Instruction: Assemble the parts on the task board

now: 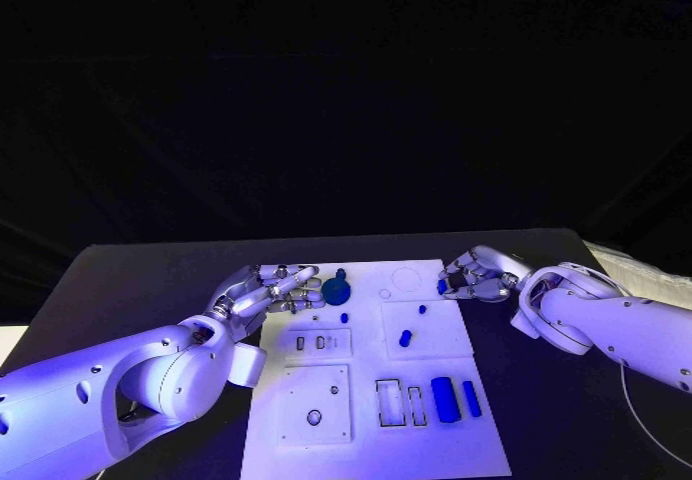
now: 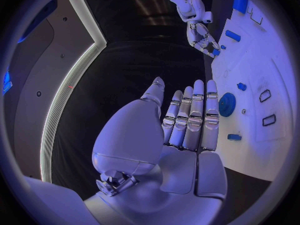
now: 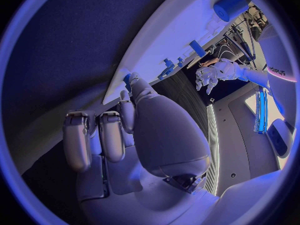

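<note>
The round blue part [image 1: 336, 292] is lying near the far left edge of the task board [image 1: 368, 440], just beside the left hand [image 1: 277, 289], whose fingers are being held straight and together with nothing in them. The right hand [image 1: 477, 275] is being held at the far right edge, apparently pinching a small blue part [image 1: 443, 286], though this cannot be told for certain. A low, slow approach is being called for, since open black table [image 1: 130, 290] is lying outside both edges for withdrawing.

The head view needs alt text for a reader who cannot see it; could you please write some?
Two white robot arms reach over a black table to the far end of a white task board, the left hand beside a round blue gear, the right hand at the board's far right corner. Small blue parts lie nearer the robot.
</note>
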Tool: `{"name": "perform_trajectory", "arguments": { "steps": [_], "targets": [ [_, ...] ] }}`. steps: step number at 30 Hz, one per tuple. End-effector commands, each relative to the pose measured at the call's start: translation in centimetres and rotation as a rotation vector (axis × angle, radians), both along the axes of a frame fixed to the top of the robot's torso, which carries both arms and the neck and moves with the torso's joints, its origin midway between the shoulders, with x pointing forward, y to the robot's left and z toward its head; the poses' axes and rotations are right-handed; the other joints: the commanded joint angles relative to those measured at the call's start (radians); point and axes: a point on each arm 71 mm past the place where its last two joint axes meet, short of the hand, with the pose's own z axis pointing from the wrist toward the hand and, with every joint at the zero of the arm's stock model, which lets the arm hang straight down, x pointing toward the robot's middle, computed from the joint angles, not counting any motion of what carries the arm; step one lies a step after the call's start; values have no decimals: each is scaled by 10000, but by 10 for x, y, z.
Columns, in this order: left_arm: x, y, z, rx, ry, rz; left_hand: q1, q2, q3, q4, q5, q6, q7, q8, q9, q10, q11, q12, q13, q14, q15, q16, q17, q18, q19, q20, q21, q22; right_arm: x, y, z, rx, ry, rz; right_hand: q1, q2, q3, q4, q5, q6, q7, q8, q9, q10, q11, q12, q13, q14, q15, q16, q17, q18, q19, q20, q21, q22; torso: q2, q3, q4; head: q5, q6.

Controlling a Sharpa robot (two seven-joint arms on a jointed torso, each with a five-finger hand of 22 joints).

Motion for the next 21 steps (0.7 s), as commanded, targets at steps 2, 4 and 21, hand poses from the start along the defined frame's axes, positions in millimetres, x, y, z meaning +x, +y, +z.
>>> {"name": "perform_trajectory", "arguments": {
  "steps": [2,4,21],
  "targets": [
    [-1,-3,1,-142,-61,-193,44,33,7,-56,-27,-40,39,-47,-10,-40,3,-55,-17,22,39,-58,13,201,70,-24,-48,-5,0,3,-2,-15,200,274,3,103,155,-55,-71,140,-15,63,15,97,-120,45,-1658,810,-44,25,1398,-94,-8,12,-50,1163,-1,4,-2,-20,-8],
    [-1,-3,1,-142,-57,-197,44,33,7,-56,-27,-40,39,-47,-10,-40,3,-55,-17,22,39,-58,13,201,70,-24,-48,-5,1,4,-3,-16,216,283,5,122,204,-73,-71,169,-23,60,12,105,-127,59,-1647,811,-51,27,1403,-95,-4,5,-48,1168,1,2,-5,-11,-4],
    [-1,-3,1,-135,-34,-210,50,53,18,-74,-27,-54,50,-57,-12,-55,11,-67,-20,27,41,-66,22,200,80,-24,-59,-4,3,8,-4,-24,280,292,-44,232,540,-193,-92,558,-132,146,42,142,-210,110,-1603,826,-115,63,1469,-106,31,-46,-27,1218,3,8,-3,-3,9]
  ]
}}
